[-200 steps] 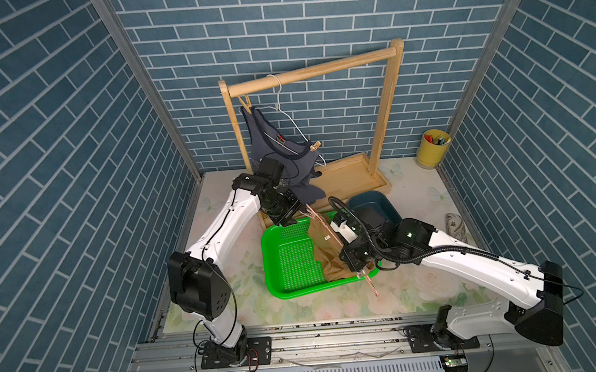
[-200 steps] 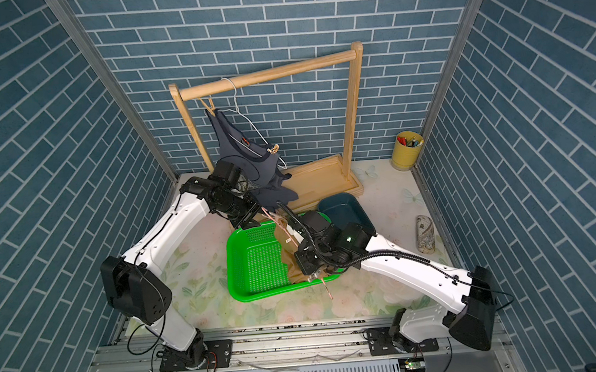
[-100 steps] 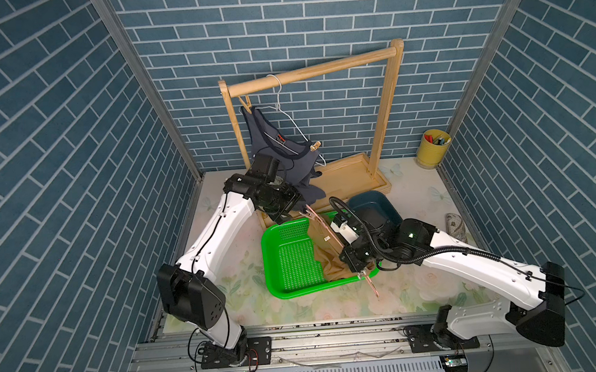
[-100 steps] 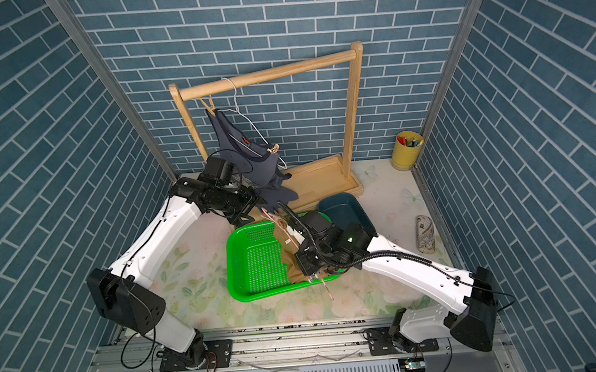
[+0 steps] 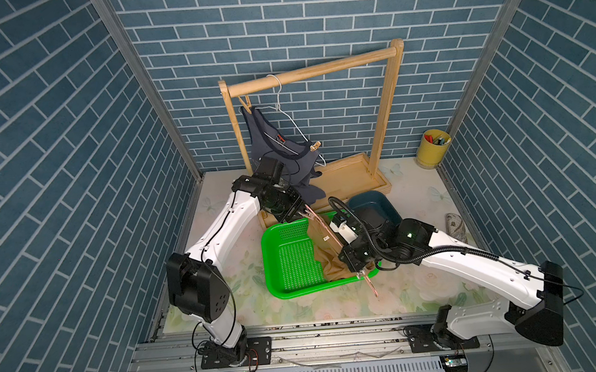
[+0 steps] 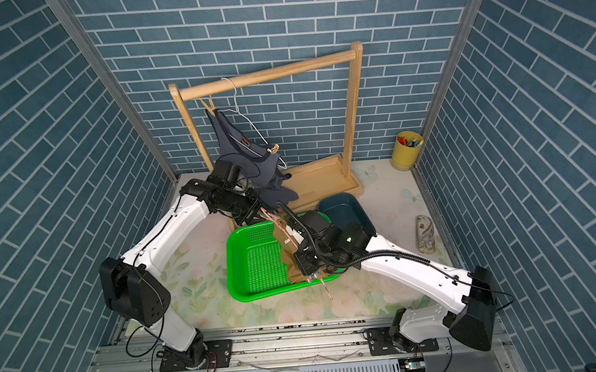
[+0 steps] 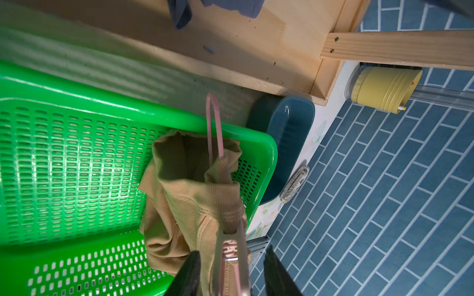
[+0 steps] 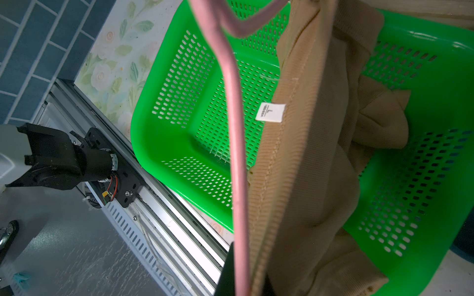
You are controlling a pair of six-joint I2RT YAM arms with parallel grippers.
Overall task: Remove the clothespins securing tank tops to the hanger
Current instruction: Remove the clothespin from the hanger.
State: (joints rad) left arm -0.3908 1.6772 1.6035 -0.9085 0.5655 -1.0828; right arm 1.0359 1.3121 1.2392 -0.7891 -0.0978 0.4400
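Note:
A tan tank top (image 5: 324,253) hangs from a pink hanger (image 5: 323,228) over the green basket. My right gripper (image 5: 360,270) is shut on the hanger's lower bar (image 8: 234,115), beside the tan cloth (image 8: 307,153). At the hanger's upper end is my left gripper (image 5: 304,213). In the left wrist view its dark fingers (image 7: 191,271) stand apart on either side of a pale clothespin (image 7: 230,256) pinching the tan strap, with a gap on each side. The dark grey-blue tank top (image 5: 276,149) hangs on a white wire hanger (image 5: 286,114), pinned by two clothespins (image 5: 315,145) (image 5: 246,102).
The green basket (image 5: 287,263) sits mid-table, with a dark blue bin (image 5: 373,203) behind it. The wooden rack (image 5: 317,69) and its base tray (image 5: 353,172) stand at the back. A yellow cup (image 5: 432,148) is in the back right corner and a patterned case (image 5: 455,226) lies at the right edge.
The left arm swayed a little and its gripper stays at the upper end of the pink hanger. The right arm and the hanger it holds have not moved.

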